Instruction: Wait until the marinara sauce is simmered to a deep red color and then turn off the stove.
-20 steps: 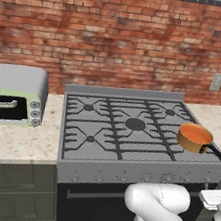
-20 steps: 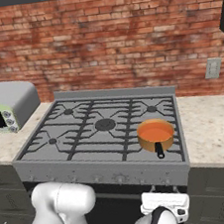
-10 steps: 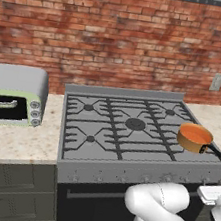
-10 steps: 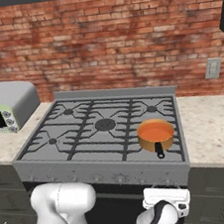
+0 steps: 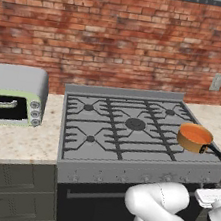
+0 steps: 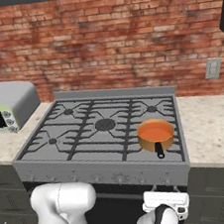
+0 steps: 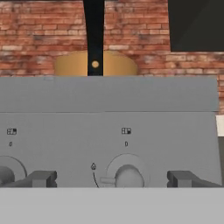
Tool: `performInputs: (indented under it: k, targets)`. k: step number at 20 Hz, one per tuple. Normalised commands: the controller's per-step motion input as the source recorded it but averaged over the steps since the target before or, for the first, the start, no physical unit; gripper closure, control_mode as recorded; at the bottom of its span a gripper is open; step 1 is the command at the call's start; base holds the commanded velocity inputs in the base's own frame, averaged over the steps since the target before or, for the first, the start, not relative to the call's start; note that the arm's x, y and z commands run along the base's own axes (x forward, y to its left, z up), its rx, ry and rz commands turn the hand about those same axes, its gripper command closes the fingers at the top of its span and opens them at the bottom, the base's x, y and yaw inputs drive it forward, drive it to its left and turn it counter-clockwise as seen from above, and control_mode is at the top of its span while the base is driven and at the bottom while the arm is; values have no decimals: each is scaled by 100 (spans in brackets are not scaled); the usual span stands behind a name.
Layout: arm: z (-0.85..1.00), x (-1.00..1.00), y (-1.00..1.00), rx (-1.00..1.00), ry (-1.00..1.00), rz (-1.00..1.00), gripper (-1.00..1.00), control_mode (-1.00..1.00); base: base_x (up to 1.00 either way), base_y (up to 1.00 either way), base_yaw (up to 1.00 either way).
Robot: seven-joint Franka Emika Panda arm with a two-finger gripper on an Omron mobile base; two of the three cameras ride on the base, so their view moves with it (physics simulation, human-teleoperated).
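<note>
The stove (image 5: 123,172) (image 6: 91,167) is a wide grey gas range with dark grates. On its front right burner stands a small copper saucepan (image 5: 195,139) (image 6: 156,137), dark handle toward me, holding marinara sauce (image 5: 195,132) (image 6: 155,129) that looks orange-red. My gripper (image 7: 113,179) is open, low in front of the stove's knob panel. Its fingertips (image 7: 41,178) stand on either side of one knob (image 7: 127,175) without touching it. The hand (image 6: 166,203) (image 5: 212,197) hangs just below the pan's side of the stove. In the hand view the saucepan (image 7: 70,65) shows above the panel.
A grey-and-green toaster oven (image 5: 10,99) (image 6: 5,105) sits on the counter to the left. Speckled counter (image 6: 206,126) runs right of the stove, with a wall outlet (image 6: 212,68) above it. Dark drawers (image 5: 9,187) lie below. Another knob (image 7: 6,173) is to the left.
The hand has crept slightly upward in front of the stove. The pan has not moved and the sauce looks the same colour.
</note>
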Motion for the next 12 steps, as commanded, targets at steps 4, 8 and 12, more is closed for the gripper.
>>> performInputs:
  k: [4,8,12]
  targets:
    - [-14,1,-1,0,0,0,-100,-100,0,0,0]
    - [-3,4,-2,0,1,0,-100,-100,0,0,0]
    - [0,4,-10,0,0,0,-100,-100,0,0,0]
